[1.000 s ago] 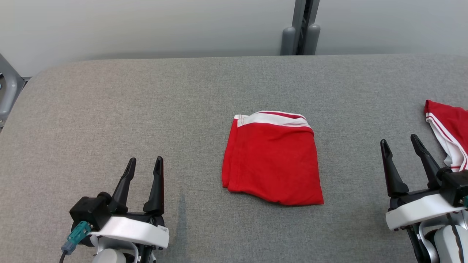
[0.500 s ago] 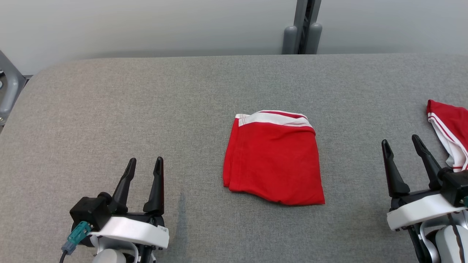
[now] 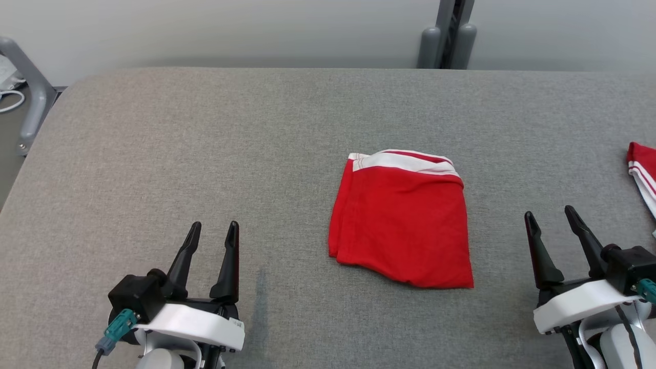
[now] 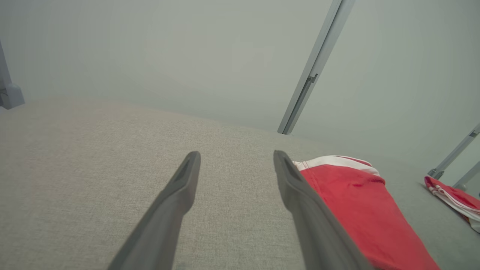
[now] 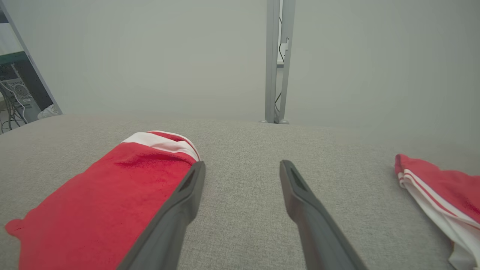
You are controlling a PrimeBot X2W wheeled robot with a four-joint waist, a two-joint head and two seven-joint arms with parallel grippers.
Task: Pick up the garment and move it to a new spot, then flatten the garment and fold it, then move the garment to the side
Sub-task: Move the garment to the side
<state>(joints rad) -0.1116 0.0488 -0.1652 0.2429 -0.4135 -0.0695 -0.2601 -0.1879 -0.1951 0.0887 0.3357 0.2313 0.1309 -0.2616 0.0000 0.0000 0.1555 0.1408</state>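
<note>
Folded red garment, white band at far edge, lies flat mid grey worktop; left tool at near left, fingers spread wide, holding nothing; right tool at near right, likewise wide and empty; both well apart from garment; second red-white cloth at right edge, near right tool; grey post behind far edge; grey tube frame off left corner
</note>
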